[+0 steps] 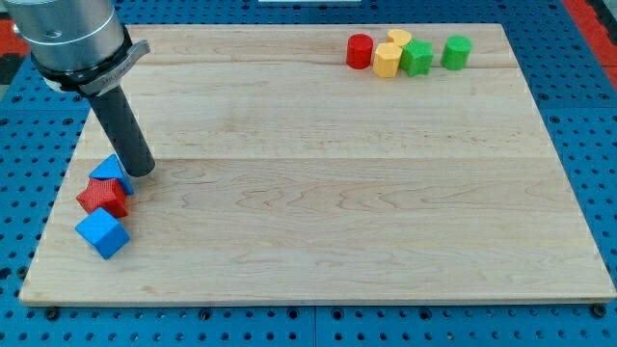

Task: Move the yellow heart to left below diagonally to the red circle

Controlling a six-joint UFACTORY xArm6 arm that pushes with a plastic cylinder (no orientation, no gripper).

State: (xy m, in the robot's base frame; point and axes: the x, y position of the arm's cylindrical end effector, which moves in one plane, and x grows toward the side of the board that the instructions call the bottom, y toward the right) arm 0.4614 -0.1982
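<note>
We are resting my tip (142, 173) on the pale wooden surface (318, 193) at about nine o'clock, touching the blue triangular block (110, 171), with a red block (103, 197) and blue cube (102, 233) beside it. Our tool is a plain dark rod, having no jaws. The yellow heart (398, 40) is sitting far off at one o'clock, behind a yellow hexagonal block (387, 60), between the red circle (360, 50) and a green star-like block (416, 58), with a green cylinder (456, 52) at their three o'clock.

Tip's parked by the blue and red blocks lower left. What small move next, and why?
Probably travel toward the view's top right. My tip sits beside the blue triangle, far from the yellow heart, which is behind the yellow hexagon, right of the red circle.
</note>
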